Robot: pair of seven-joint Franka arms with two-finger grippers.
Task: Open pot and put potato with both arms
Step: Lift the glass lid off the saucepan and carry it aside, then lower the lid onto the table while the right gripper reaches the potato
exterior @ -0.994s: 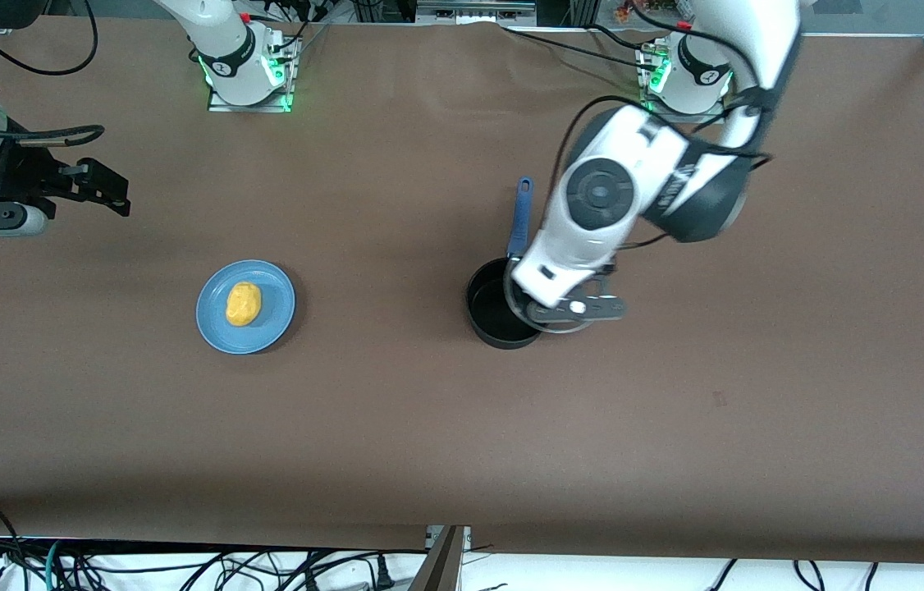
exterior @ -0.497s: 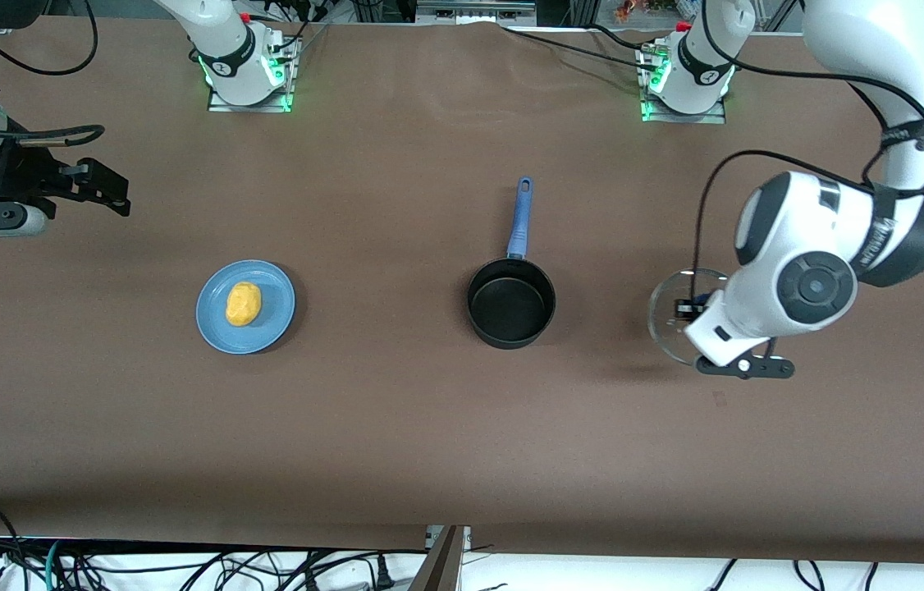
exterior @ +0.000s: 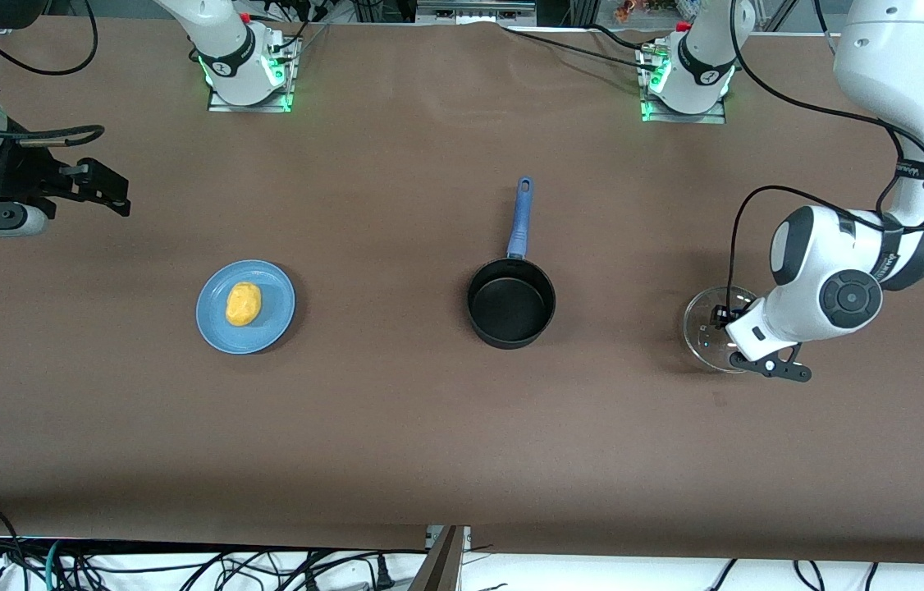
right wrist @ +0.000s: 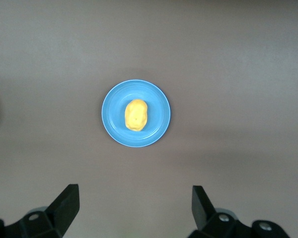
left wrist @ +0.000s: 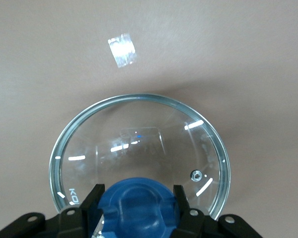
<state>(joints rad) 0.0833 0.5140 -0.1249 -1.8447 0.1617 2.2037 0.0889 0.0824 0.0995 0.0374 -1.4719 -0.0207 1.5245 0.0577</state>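
The black pot with its long blue handle stands open mid-table. My left gripper is shut on the blue knob of the glass lid, low over the table toward the left arm's end; I cannot tell whether the lid touches the table. The yellow potato lies on a blue plate toward the right arm's end. My right gripper waits open and empty, up in the air at the right arm's end. Its wrist view shows the potato on the plate between its spread fingers.
Brown table cover all round. A bit of clear tape lies on the cover close to the lid. The arm bases stand along the table edge farthest from the front camera. Cables hang below the near edge.
The left arm has carried the lid off the pot to the left arm's end of the table and lowered it there. The pot stands open. The right arm has not moved.
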